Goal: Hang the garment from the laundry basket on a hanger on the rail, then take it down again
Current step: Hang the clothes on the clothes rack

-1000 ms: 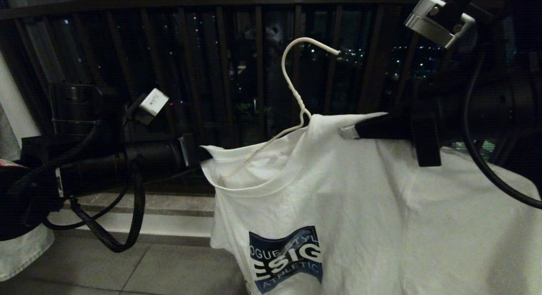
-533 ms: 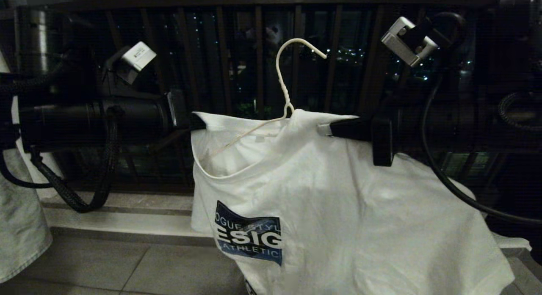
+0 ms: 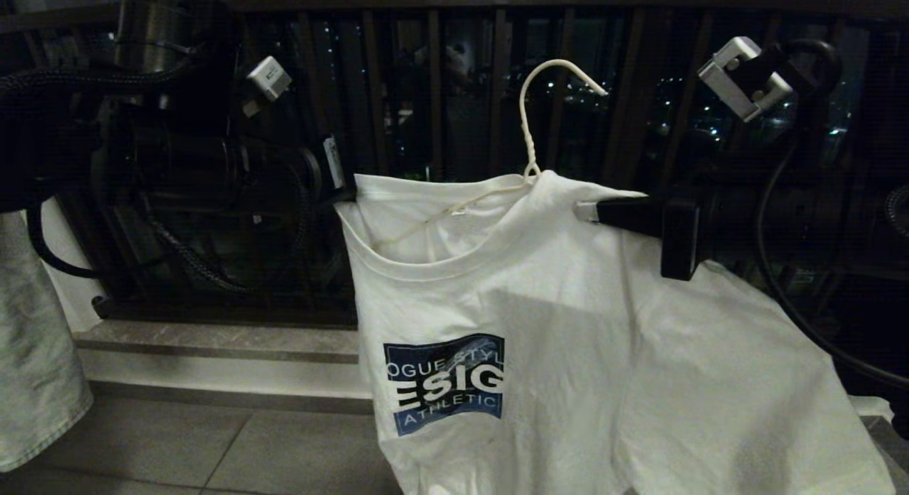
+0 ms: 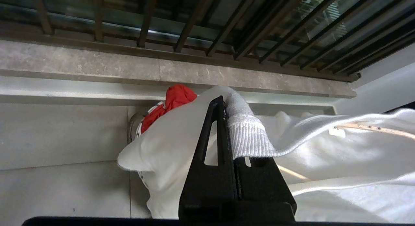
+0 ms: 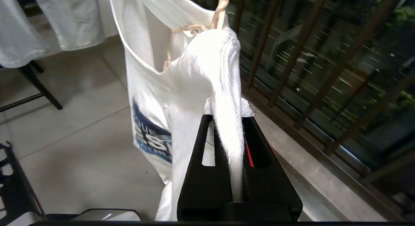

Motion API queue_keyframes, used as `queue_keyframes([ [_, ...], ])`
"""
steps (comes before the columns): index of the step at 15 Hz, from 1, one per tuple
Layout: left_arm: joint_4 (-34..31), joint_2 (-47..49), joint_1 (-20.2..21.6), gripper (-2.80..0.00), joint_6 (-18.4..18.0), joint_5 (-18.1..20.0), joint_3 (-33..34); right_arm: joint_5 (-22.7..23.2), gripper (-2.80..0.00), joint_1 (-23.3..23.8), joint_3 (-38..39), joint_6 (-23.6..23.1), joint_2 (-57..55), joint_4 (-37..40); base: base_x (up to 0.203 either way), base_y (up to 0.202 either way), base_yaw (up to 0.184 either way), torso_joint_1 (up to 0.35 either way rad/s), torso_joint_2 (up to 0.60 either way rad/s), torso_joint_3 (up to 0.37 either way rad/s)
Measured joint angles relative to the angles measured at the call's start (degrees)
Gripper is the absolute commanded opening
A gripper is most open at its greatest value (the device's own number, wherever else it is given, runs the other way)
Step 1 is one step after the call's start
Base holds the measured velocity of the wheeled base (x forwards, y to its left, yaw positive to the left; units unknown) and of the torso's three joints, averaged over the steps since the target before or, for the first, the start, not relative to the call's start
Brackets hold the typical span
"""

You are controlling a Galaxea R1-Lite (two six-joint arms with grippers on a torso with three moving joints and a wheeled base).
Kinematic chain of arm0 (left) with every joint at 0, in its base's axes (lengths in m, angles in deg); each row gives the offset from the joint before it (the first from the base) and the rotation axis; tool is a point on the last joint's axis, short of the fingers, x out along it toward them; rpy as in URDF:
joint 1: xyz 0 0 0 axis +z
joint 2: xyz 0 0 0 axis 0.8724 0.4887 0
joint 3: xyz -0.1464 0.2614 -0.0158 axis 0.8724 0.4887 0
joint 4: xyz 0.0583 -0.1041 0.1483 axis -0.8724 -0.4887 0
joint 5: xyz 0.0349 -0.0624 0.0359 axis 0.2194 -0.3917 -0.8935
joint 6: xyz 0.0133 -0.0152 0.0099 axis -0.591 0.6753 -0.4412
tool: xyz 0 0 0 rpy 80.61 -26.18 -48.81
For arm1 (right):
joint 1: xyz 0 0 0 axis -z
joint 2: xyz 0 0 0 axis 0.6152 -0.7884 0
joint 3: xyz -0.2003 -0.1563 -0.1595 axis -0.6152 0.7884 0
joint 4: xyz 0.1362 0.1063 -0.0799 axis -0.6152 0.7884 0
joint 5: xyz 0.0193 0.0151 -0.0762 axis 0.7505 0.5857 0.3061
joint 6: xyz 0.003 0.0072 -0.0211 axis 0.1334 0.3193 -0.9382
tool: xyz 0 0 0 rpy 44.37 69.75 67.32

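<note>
The garment [image 3: 568, 324], a white T-shirt with a dark blue logo, hangs in the air in front of the barred window, held between both grippers. My left gripper [image 3: 344, 195] [image 4: 223, 104] is shut on the ribbed collar at the shirt's left side. Over on the other side, the right gripper [image 3: 584, 211] [image 5: 227, 117] is shut on a fold of cloth by the shoulder. The cream hanger [image 3: 529, 126] sits inside the neck, its hook free above the shirt. Its twisted neck shows as hanger [image 5: 220, 8]. The rail is out of view. A round rim, perhaps the laundry basket [image 4: 131, 130], shows below with red cloth.
The dark window railing [image 3: 440, 90] stands close behind the shirt, above a stone ledge [image 3: 213, 339]. A pale denim piece [image 3: 35, 353] hangs at the far left. Black stand legs [image 5: 39, 89] rest on the tiled floor.
My left gripper has risen to about the right gripper's height, so the collar and logo now hang level. Shirt and hanger swung left, then back right.
</note>
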Motion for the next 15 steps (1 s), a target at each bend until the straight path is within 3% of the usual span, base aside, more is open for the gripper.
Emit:
queue_keyframes([
  [3,-0.16,1.15,-3.62,-2.8,0.0,-3.92,-1.8,-0.39,-2.8,0.17,3.45,1.96,0.8,-2.29,0.0,0.0,0.0,0.0,0.0,0.0],
  [10,-0.07,6.37,-12.21,-2.8,-0.05,-4.16,-9.6,-0.09,-2.8,-1.15,11.21,11.53,1.99,-12.43,0.0,0.0,0.0,0.0,0.0,0.0],
  [15,-0.05,9.18,-17.05,-2.8,-0.42,-4.29,-13.51,1.41,-2.8,-2.02,15.43,13.82,1.99,-19.46,0.0,0.0,0.0,0.0,0.0,0.0],
])
